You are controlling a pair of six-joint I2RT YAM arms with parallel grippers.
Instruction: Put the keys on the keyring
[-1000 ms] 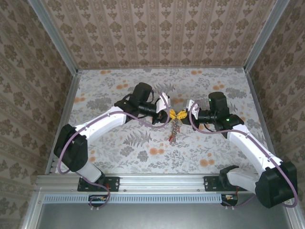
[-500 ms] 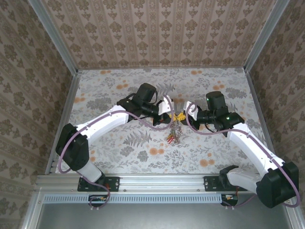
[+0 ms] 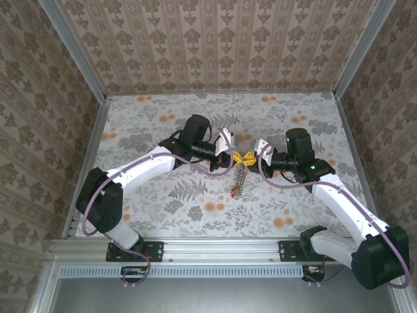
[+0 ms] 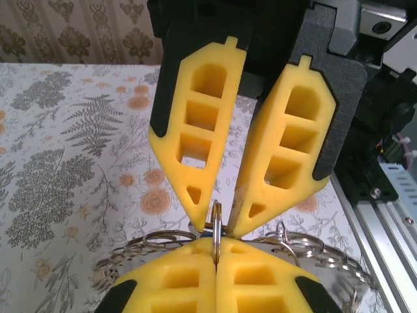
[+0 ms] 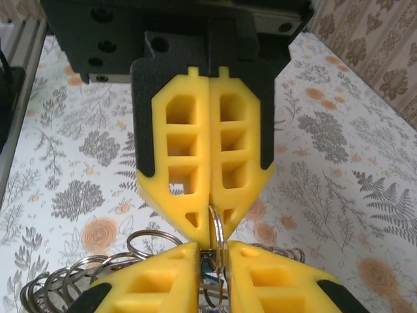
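On a floral-printed table [image 3: 150,124]: a white-and-black left arm [image 3: 146,166] and matching right arm [image 3: 342,199], angled inward, yellow tips nose to nose at centre. Under the meeting point, trailing toward the near edge in the overhead view: the keyring [image 3: 238,179], a hanging bunch of small linked metal rings with red pieces at its lower end. Pinches a thin silver ring [image 4: 215,222] edge-on with the left gripper [image 3: 238,156], jaws clenched flat together on it. Straddles that same ring with the right gripper [image 3: 251,157], jaws parted a little, no squeeze visible. Impossible to tell which ring of the bunch. Sets the ring's plane in line with both seams, long axis running straight from one gripper into the other, neither arm nearer. Beside it in the right wrist view, a fleck of blue [image 5: 206,262], too small to name. Next, by the look of it: a careful close by the right jaws, squarely across that wire.
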